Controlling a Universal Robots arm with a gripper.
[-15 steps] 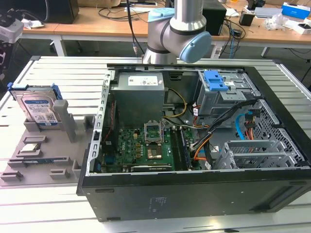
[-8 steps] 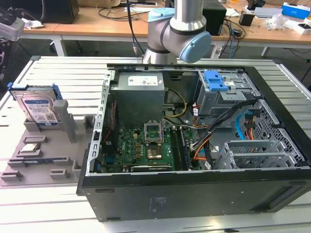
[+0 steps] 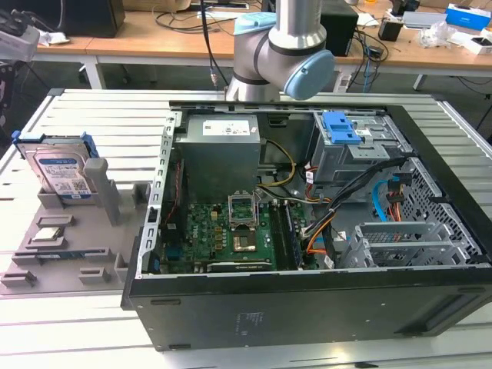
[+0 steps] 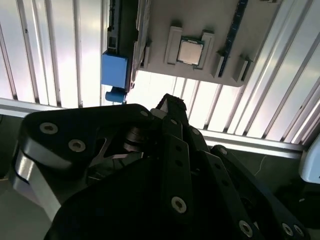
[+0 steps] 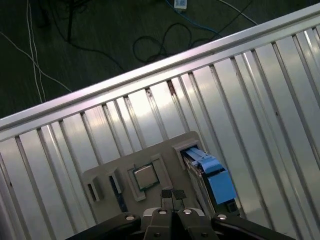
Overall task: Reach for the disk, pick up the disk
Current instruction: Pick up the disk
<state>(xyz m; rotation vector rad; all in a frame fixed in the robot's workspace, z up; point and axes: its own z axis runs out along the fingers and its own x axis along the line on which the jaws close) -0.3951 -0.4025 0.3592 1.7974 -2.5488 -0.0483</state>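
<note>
The disk (image 3: 60, 171) stands on edge in a grey holder (image 3: 69, 254) at the exterior view's left, its white-and-blue label facing out and a blue bracket around it. In both wrist views it appears edge-on as a blue bracket (image 5: 214, 176) (image 4: 114, 70) beside a small square silver chip (image 5: 145, 176) (image 4: 190, 51). My gripper (image 5: 173, 194) (image 4: 171, 102) hangs well above the holder, closer to the chip than to the disk. Its fingertips (image 5: 167, 194) are pressed together with nothing between them.
An open computer case (image 3: 307, 223) fills the middle and the exterior view's right, with a motherboard, cables and a grey drive cage with a blue latch (image 3: 344, 127). The arm's base (image 3: 280, 46) rises behind it. Everything rests on a ribbed aluminium table (image 5: 250, 100), with floor cables beyond its edge.
</note>
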